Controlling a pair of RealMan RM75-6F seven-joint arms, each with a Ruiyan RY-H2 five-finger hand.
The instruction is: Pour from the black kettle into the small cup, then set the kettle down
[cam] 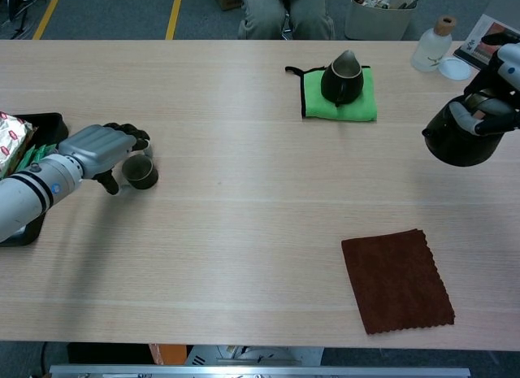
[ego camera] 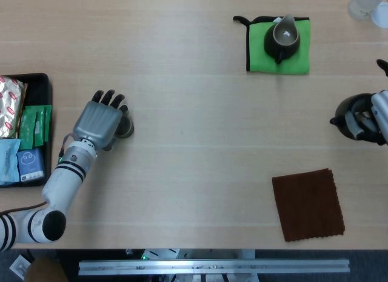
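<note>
Kettle: the right hand [cam: 494, 102] holds the black kettle [cam: 457, 139] up, far from the cup.
Cup: the small cup [cam: 140, 171] sits on the table [cam: 260, 223]; the left hand [cam: 101, 149] curls around it.
Left to do: pouring, then putting the kettle down.

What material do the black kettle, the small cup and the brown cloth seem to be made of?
Black kettle: probably glazed ceramic or enamelled metal; its dark surface shows a soft sheen. The right hand holds it.
Small cup: probably dark ceramic, matte and thick-walled; the left hand is at it.
Brown cloth: textile, likely microfibre or terry; fuzzy, matte, with wavy edges.
</note>
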